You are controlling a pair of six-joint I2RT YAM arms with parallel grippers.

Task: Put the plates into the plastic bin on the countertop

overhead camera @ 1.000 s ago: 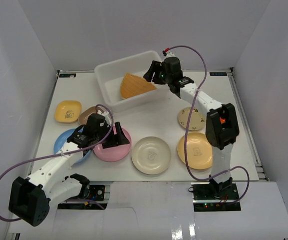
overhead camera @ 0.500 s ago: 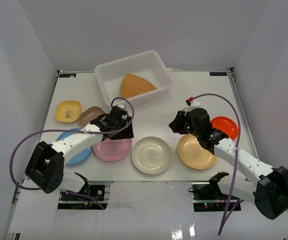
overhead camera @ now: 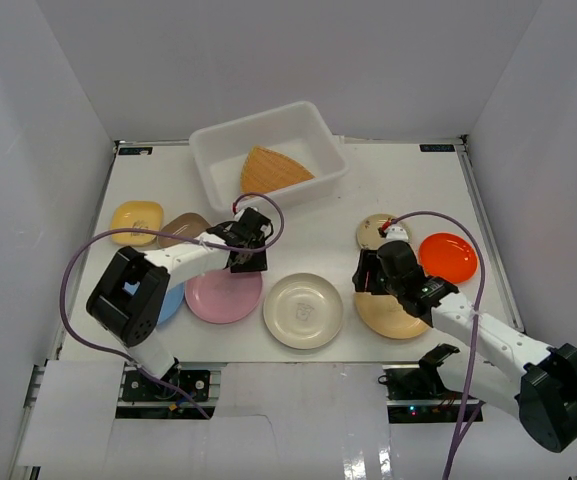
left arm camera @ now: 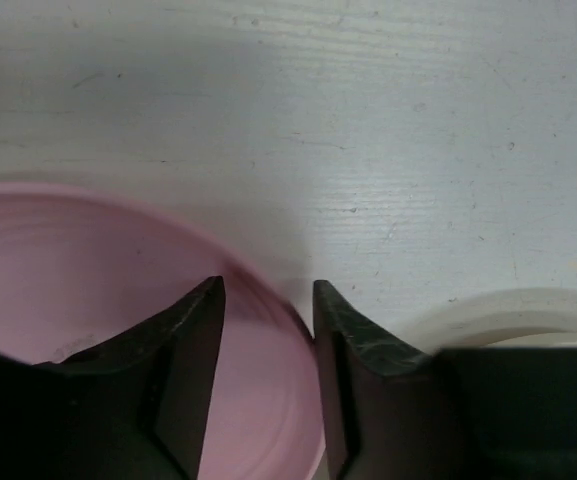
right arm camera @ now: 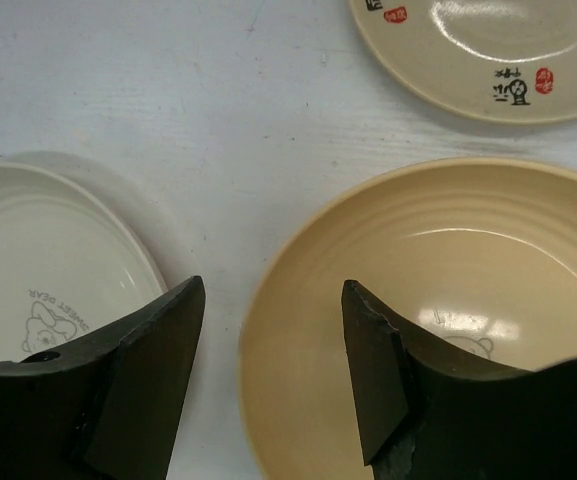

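Observation:
The plastic bin (overhead camera: 208, 150) stands at the back centre with the woven triangular wicker plate (overhead camera: 271, 170) in it. My left gripper (overhead camera: 249, 262) (left arm camera: 268, 300) is open. Its jaws straddle the far right rim of the pink plate (overhead camera: 220, 297) (left arm camera: 88, 270). My right gripper (overhead camera: 368, 276) (right arm camera: 273, 300) is open. Its jaws straddle the left rim of the tan plate (overhead camera: 396, 316) (right arm camera: 448, 290). The cream plate (overhead camera: 303, 310) (right arm camera: 38, 250) lies between the two on the countertop (overhead camera: 308, 230).
A beige plate (overhead camera: 375, 231) (right arm camera: 468, 50) and an orange plate (overhead camera: 449, 256) lie behind the tan one. Yellow (overhead camera: 135, 222), brown (overhead camera: 180, 230) and blue (overhead camera: 171, 300) plates lie at the left. The cream plate's rim shows in the left wrist view (left arm camera: 508, 310). White walls enclose the sides and back.
My right gripper has come from the bin down to the tan plate's left rim. My left gripper has shifted to the pink plate's far right rim.

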